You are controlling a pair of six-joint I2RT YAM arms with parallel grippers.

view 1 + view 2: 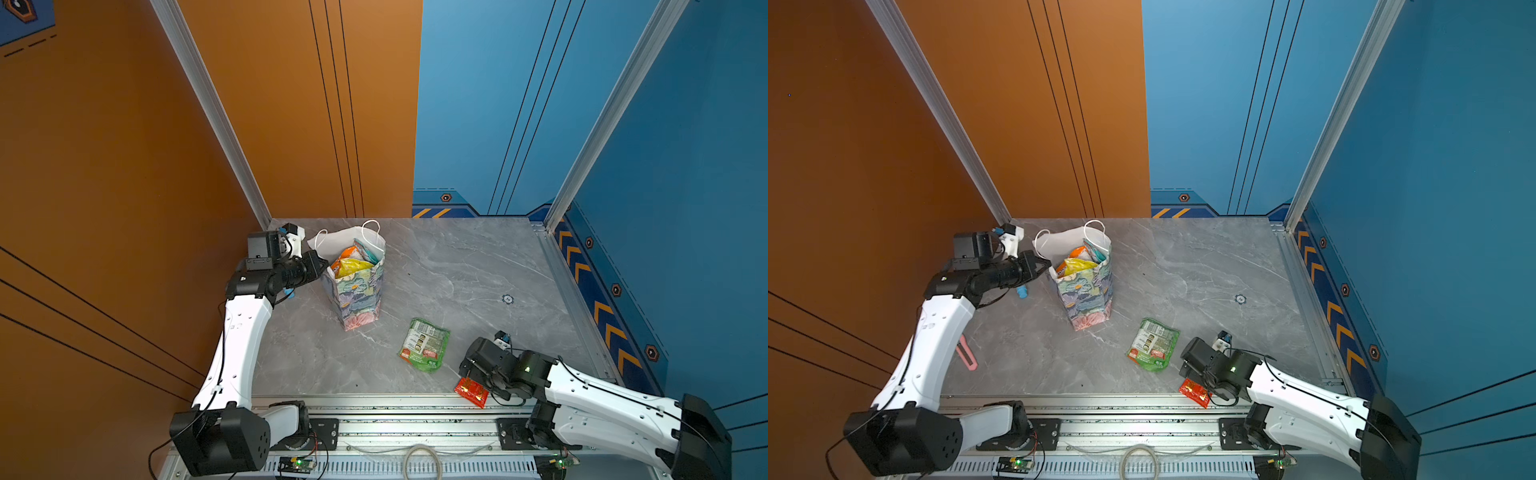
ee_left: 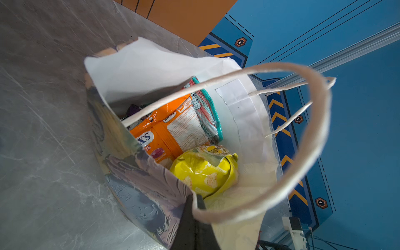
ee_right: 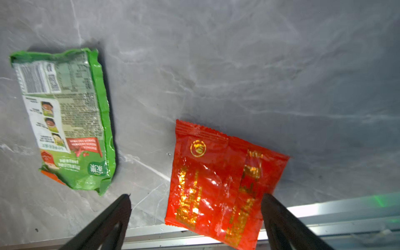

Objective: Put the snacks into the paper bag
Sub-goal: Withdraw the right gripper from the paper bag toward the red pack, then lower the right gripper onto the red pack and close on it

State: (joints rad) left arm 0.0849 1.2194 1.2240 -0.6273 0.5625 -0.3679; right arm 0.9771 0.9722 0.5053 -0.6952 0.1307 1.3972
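Grey marbled tabletop [image 1: 457,266] being shown from above. Floral paper bag [image 1: 359,295] standing upright at left rear, mouth upward, rim being pinched by left gripper [image 2: 192,199]. Orange, yellow and teal snacks [image 2: 179,129] being held inside. Green packet [image 1: 424,344] lying flat mid-table, long axis front-to-back. Glossy red packet [image 3: 220,184] at front edge being flanked by right gripper [image 3: 195,195], jaws spread wide.

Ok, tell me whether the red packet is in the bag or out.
Out. The red packet lies on the table beneath the open right gripper, apart from the paper bag.
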